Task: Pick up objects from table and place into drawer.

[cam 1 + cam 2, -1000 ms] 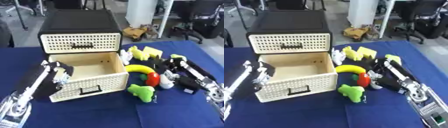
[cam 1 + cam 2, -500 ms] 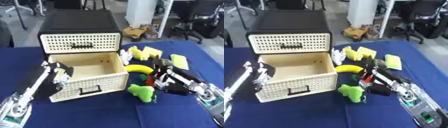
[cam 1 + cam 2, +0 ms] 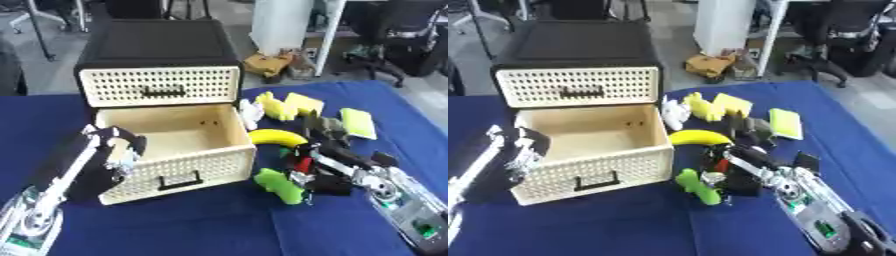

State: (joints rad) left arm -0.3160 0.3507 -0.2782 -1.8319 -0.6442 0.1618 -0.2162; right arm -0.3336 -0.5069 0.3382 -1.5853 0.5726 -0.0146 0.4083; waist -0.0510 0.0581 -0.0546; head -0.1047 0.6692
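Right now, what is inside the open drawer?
The drawer shows only its bare floor and back wall; no object lies there. The strip just behind its front wall is hidden. The left hand is at its left side.

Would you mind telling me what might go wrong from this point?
The right hand sits among crowded toys: closing on the red piece could nudge the banana or green toy away. The left hand rests against the open drawer, so it might shift the drawer.
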